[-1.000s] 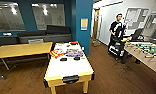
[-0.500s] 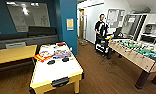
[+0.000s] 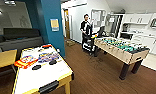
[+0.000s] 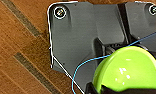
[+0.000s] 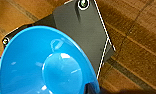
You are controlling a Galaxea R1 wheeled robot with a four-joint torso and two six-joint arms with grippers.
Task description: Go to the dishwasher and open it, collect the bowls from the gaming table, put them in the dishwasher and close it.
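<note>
Left of the open wooden floor (image 3: 94, 75) stands the long white gaming table (image 3: 44, 75) with its yellowish edge, two small dark round air hockey mallets (image 3: 36, 67) lying near colourful board-game boxes (image 3: 47, 57). Across a wide bare aisle stands the wooden football table (image 3: 121, 48), a person (image 3: 86, 30) behind it. Whether either gripper's fingers are apart or together cannot be told.

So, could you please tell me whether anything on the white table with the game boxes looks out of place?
Mildly, yes. An orange game box overhangs the white table's edge on the yellow table's side. Two small dark air hockey mallets sit loose beside the boxes. Nothing looks spilled or damaged.
</note>
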